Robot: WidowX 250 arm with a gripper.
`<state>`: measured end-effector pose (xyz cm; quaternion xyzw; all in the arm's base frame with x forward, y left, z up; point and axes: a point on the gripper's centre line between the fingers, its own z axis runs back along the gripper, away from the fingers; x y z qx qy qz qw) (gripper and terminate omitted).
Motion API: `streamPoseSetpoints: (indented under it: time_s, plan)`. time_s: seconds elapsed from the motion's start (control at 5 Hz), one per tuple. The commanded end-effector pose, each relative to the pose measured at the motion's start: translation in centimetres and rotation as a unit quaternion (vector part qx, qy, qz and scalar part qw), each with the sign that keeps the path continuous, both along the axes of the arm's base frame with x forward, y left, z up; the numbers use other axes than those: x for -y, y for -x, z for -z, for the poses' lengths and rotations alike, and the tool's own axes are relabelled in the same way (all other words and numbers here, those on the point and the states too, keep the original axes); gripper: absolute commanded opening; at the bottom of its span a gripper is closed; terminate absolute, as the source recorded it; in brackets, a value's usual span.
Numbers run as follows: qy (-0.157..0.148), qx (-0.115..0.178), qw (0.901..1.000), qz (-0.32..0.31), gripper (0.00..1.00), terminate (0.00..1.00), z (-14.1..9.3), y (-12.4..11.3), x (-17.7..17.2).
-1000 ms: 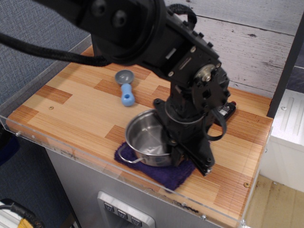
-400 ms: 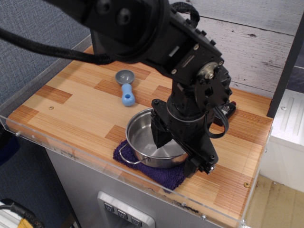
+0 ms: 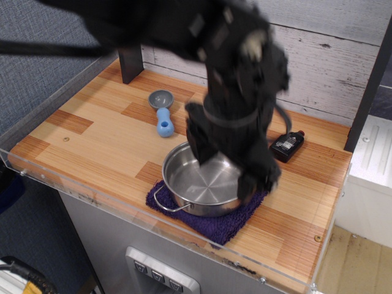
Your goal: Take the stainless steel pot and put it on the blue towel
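The gripper [image 3: 229, 153] is in the middle of the picture, just above the back of the pot. It looks blurry, as if it is moving. Its two black fingers [image 3: 199, 138] are spread wide apart and hold nothing. One finger hangs by the pot's back left rim, and the other is off to the right, near the pot's right side. They do not seem to touch the pot, but the blur makes this hard to tell.

The big black arm [image 3: 184, 24] reaches down from the top of the picture and points the gripper at the table.

The stainless steel pot [image 3: 202, 187] sits flat on the blue towel [image 3: 229, 223], low in the middle of the picture. So the job looks done.

The pot is hard, shiny and likely slippery. It is empty, so it is probably not heavy. The thin rim is a good place to pinch, with one finger inside and one outside. The small wire handle at the lower left looks harder to grab. The towel is soft and fuzzy, so it may bunch up if the pot gets pushed.
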<state>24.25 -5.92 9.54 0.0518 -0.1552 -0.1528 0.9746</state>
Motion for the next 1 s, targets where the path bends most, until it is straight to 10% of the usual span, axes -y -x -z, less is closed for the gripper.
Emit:
streamPoseSetpoints:
  time_s: [0.0,0.6,0.8]
  plan:
    - [0.056,0.067,0.9937,-0.071,1.0,0.0,-8.3,1.0,-2.5]
    - [0.074,0.088,0.99,-0.082,1.0,0.0,-9.5,1.2,-3.5]
    - [0.074,0.088,0.99,-0.082,1.0,1.0,-9.5,1.2,-3.5]
